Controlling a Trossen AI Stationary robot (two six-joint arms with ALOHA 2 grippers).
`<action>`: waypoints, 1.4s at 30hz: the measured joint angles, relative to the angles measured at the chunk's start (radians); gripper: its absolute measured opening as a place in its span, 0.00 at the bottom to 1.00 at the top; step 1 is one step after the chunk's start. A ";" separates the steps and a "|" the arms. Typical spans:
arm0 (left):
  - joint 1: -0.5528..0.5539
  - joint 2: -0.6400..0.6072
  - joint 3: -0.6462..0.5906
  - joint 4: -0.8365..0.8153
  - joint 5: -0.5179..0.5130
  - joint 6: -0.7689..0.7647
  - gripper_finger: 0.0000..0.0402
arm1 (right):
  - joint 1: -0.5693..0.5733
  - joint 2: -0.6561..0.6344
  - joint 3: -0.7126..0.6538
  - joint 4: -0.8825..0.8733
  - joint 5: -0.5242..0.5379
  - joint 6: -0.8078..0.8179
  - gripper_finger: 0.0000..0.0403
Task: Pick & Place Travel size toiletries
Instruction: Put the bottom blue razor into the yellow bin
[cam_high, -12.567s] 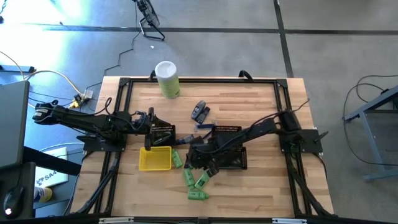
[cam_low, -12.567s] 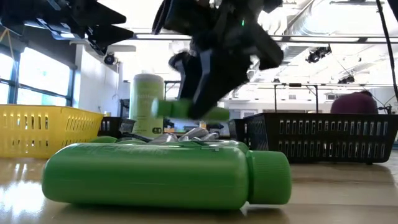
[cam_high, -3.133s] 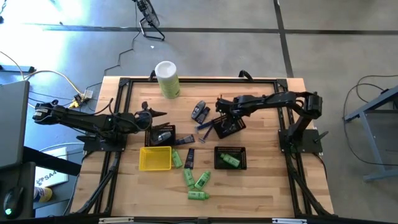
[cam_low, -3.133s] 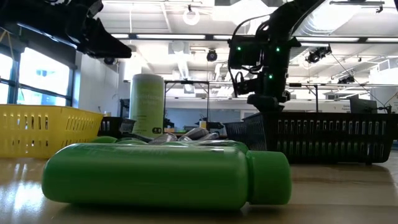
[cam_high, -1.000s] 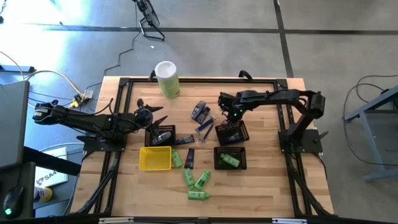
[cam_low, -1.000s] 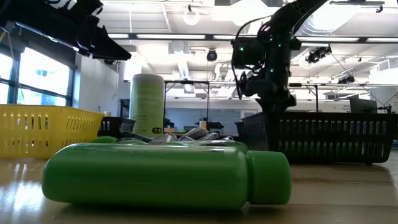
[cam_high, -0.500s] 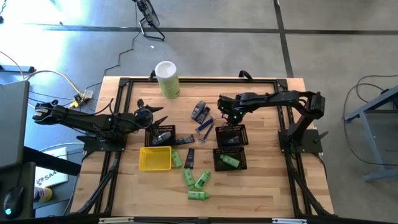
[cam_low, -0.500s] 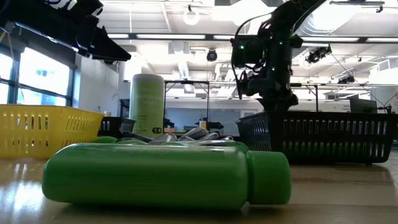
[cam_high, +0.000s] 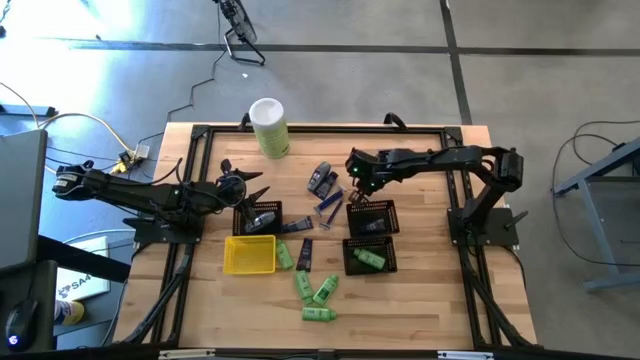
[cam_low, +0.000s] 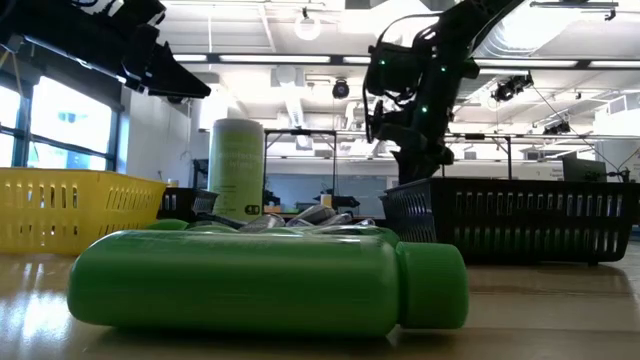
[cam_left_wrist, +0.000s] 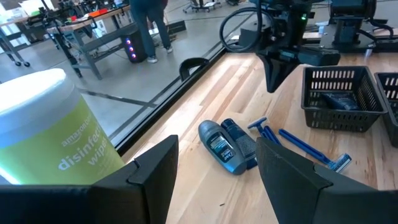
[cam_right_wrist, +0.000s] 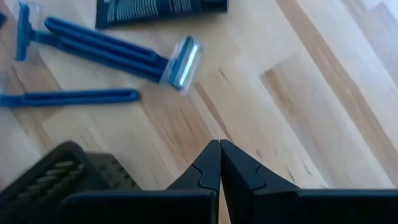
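Several bright green bottles (cam_high: 312, 290) lie on the table's near middle, and one fills the front of the low view (cam_low: 260, 280). Another green one lies in the near black basket (cam_high: 369, 255). Dark tubes (cam_high: 321, 180) and blue razors (cam_high: 329, 205) lie at the middle. My right gripper (cam_high: 353, 176) is shut with nothing in it, slanting down over bare wood (cam_right_wrist: 219, 163), just left of the far black basket (cam_high: 371, 216). My left gripper (cam_left_wrist: 217, 180) waits open at the left, pointing toward the dark tubes (cam_left_wrist: 227, 144).
A tall pale-green canister (cam_high: 269, 127) stands at the far left. A yellow tray (cam_high: 250, 254) and a third black basket (cam_high: 262, 215) holding a dark item sit before the left arm. More dark tubes (cam_high: 300, 238) lie between the baskets. Black rails frame the table.
My right gripper, still shut, has drawn away from the far black basket's rim toward the table's left and far side, rising a little and tipping. The basket has turned slightly and now stands nearly square behind the near basket.
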 joint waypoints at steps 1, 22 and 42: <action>0.000 0.000 0.000 0.000 0.000 0.000 0.52 | 0.000 0.000 0.000 0.008 0.000 0.000 0.01; 0.000 0.000 0.000 0.002 0.000 0.000 0.52 | 0.000 0.000 0.000 0.154 -0.146 -0.190 0.01; -0.001 0.000 0.000 0.012 0.055 -0.005 0.52 | 0.157 0.000 0.145 0.119 -0.114 -0.415 0.01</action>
